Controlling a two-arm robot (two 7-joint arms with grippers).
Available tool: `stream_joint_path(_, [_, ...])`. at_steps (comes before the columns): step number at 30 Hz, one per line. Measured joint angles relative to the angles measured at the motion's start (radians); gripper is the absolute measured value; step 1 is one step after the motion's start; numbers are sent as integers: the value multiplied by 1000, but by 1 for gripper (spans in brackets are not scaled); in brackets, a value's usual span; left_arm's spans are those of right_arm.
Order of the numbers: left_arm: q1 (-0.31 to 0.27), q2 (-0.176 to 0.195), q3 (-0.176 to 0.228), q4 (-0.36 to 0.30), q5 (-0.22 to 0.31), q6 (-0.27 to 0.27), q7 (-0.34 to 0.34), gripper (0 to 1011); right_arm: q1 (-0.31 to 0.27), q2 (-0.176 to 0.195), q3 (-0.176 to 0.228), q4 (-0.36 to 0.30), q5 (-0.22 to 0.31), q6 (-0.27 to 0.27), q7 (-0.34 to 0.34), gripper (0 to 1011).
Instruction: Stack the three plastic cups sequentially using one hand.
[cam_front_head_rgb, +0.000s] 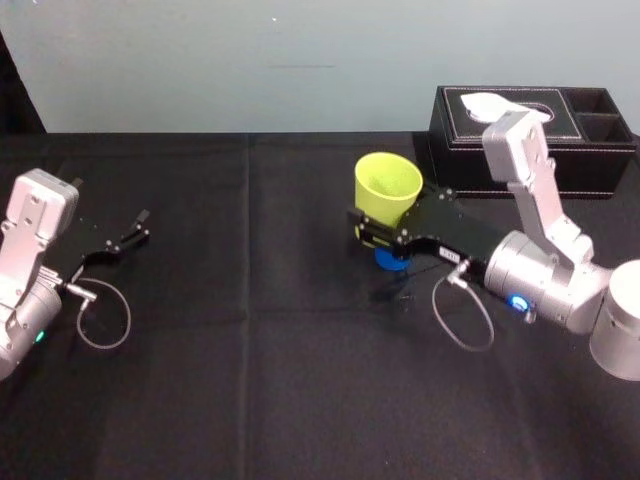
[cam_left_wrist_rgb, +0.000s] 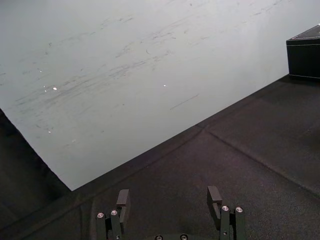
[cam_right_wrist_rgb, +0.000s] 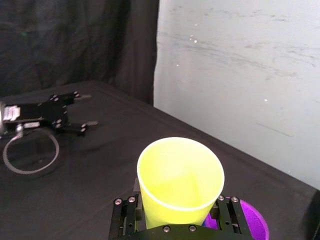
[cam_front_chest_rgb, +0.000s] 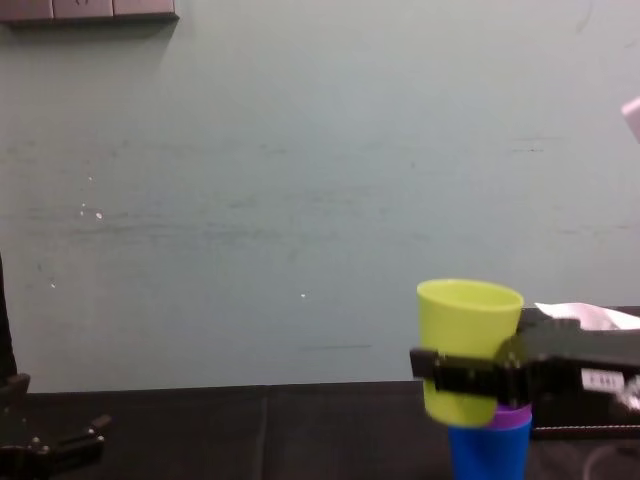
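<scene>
Bench (cam_front_head_rgb: 300, 380) cloth is lying black across the whole front of the robot, with the black tissue box (cam_front_head_rgb: 530, 140) sitting at its far edge. Well apart from that box, off toward the robot's left, the left end effector (cam_front_head_rgb: 135, 228) is resting low over the cloth, fingers spread and nothing between them.

Just beside the box, on its left-hand side, the right end effector (cam_front_chest_rgb: 450, 375) is clamping the yellow-green cup (cam_front_chest_rgb: 470, 320) around its lower wall, upright and mouth up. That cup's base appears to be still clear of the purple cup (cam_front_chest_rgb: 512, 415), whose rim is peeking out beneath. The purple cup is nesting in the blue cup (cam_front_chest_rgb: 488, 450), which is standing on the bench.

To my eye the last cup is riding high and is not yet seated. Whoever is finishing this well is going to be bringing it plumb over the stack. They will be pressing straight down gently so the blue base isn't skidding toward the box, then spreading the fingers wide and lifting clear without dragging the rim.
</scene>
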Motion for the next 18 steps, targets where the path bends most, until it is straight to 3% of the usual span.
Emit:
stream_joint_path(7, [0,0,0,0,0,0,0,1011,94,-17,0,71,20,49,-13,718])
stream_joint_path(18, [0,0,0,0,0,0,0,1011,150,-34,-4,142,24,58,-36,718])
